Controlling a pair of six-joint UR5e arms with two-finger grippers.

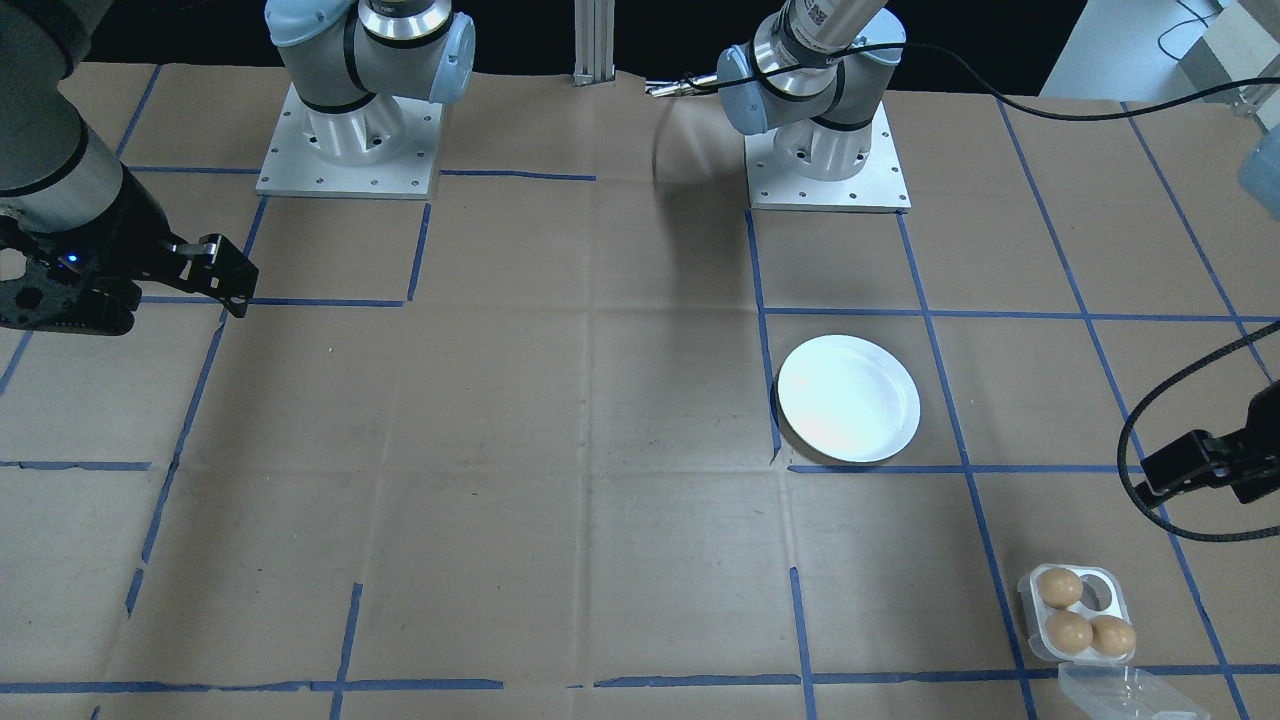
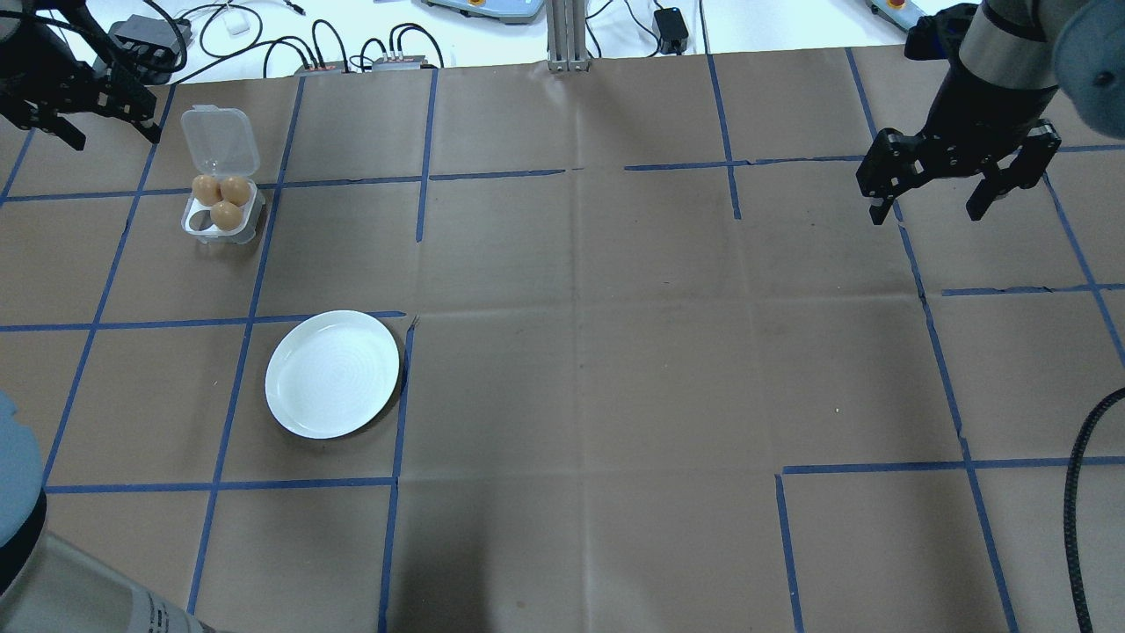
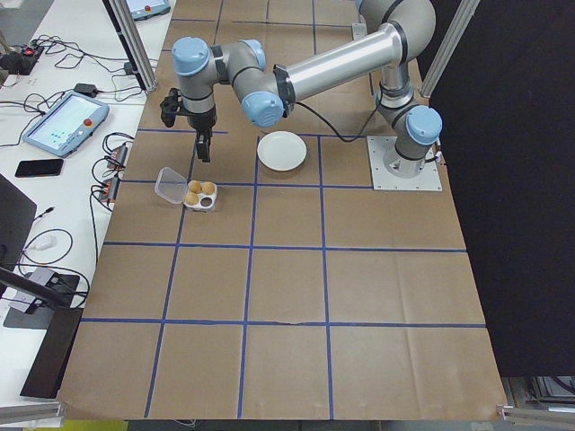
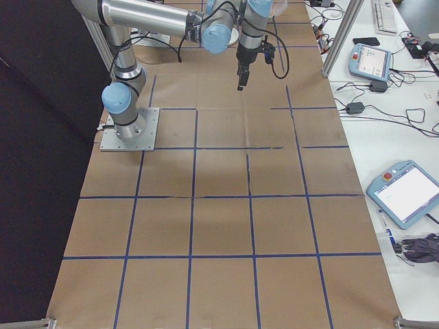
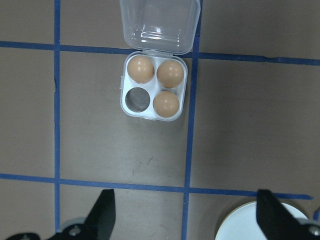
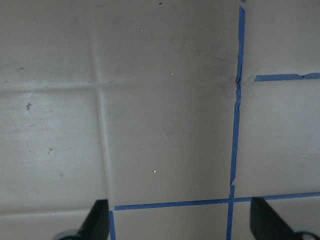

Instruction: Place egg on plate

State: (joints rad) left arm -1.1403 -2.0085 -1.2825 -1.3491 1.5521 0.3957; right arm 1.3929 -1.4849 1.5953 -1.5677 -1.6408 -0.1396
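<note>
Three brown eggs point(image 2: 226, 214) point(image 5: 166, 103) sit in a small white four-hollow tray point(image 2: 200, 224) point(image 1: 1106, 585) with its clear lid point(image 2: 220, 141) folded open; one hollow is bare. The round white plate point(image 2: 332, 374) point(image 1: 848, 398) point(image 3: 280, 151) lies bare on the table, closer to the robot's base than the tray. My left gripper point(image 2: 110, 132) point(image 5: 185, 215) hovers open and empty above the table beside the tray, holding nothing. Far off on the other side, my right gripper point(image 2: 930, 211) point(image 6: 180, 220) hangs open and empty over bare paper.
Brown paper with blue tape lines point(image 2: 404, 396) covers the table. Cables and small devices point(image 2: 352, 53) lie past its far edge. A metal post point(image 2: 567, 35) stands at the far middle. The two arm bases point(image 1: 350, 140) point(image 1: 825, 150) are bolted at the robot's side.
</note>
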